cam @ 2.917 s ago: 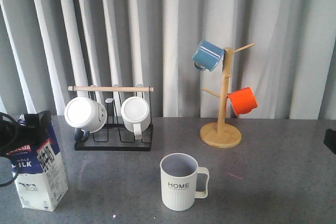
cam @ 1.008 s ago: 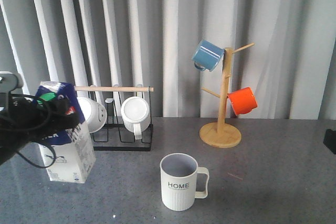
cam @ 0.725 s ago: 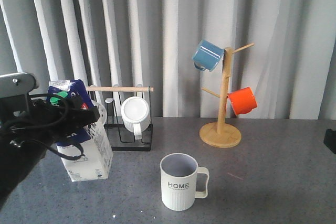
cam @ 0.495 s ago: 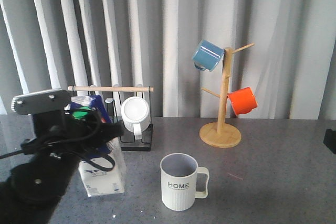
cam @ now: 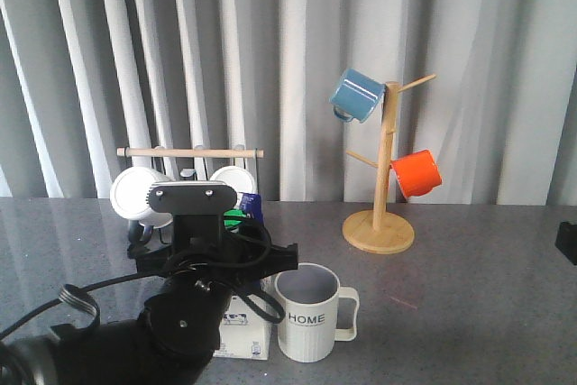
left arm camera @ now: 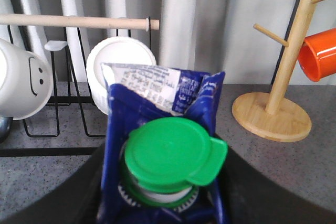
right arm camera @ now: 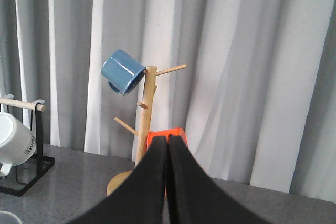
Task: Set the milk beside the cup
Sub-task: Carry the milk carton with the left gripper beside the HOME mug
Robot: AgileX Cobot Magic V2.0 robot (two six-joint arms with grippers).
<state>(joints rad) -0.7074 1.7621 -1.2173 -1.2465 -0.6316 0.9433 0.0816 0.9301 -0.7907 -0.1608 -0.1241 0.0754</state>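
The milk (cam: 244, 334), a blue-and-white carton with a green cap, stands upright just left of the cup (cam: 309, 316), almost touching it. My left gripper (cam: 236, 254) is shut on the carton's upper part, and its arm hides most of the carton. In the left wrist view the green cap and blue gable of the milk (left arm camera: 170, 156) sit between the dark fingers (left arm camera: 68, 198). I cannot tell if the base rests on the table. The cup is cream, ribbed, marked "HOME", handle to the right. My right gripper (right arm camera: 168, 145) is shut and empty, at the far right edge (cam: 568, 241).
A black wire rack (cam: 194, 223) with a wooden bar and white mugs stands behind the milk. A wooden mug tree (cam: 383, 178) holds a blue mug (cam: 356, 95) and an orange mug (cam: 417, 173) at the back right. Grey curtains close the back.
My left gripper has lifted the milk from the far left and carried it rightwards and down, to just left of the cup. The cup and right arm have not moved.
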